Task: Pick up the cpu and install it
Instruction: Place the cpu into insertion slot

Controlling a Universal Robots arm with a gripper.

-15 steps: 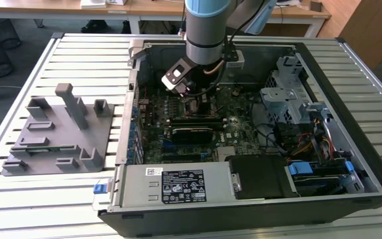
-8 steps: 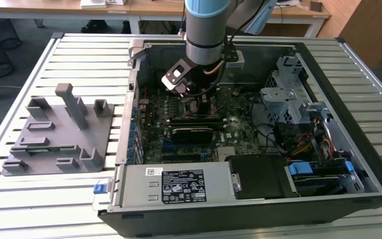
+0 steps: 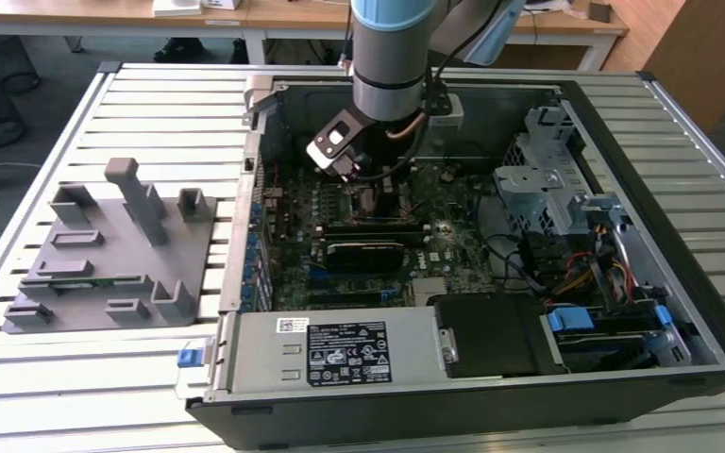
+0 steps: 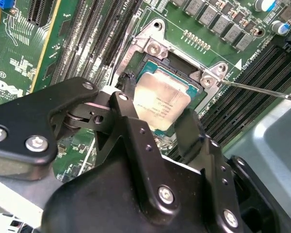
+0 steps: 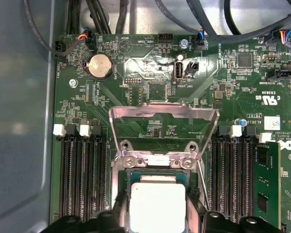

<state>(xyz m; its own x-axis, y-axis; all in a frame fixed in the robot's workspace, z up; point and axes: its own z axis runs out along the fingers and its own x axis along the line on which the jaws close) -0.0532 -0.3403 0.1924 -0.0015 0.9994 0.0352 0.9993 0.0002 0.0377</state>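
Observation:
The cpu (image 4: 160,99), a small square chip with a pale silver top, sits between my two black fingers right over the dark socket frame (image 4: 150,60) on the green motherboard. My gripper (image 4: 155,110) is shut on the cpu, with one finger (image 4: 122,104) on one edge and the other finger (image 4: 189,121) on the opposite edge. In the first wrist view the cpu (image 5: 157,204) lies level inside the socket opening, and the gripper (image 5: 157,218) straddles it. In the exterior view the gripper (image 3: 369,189) reaches down into the open computer case (image 3: 463,236).
The socket's metal load plate (image 5: 163,114) stands flipped open beyond the chip, and its thin lever rod (image 4: 262,90) juts out sideways. Memory slots flank the socket, with a green memory stick (image 5: 266,184) in one. A grey plastic fixture (image 3: 105,255) sits on the slatted table at the exterior view's left.

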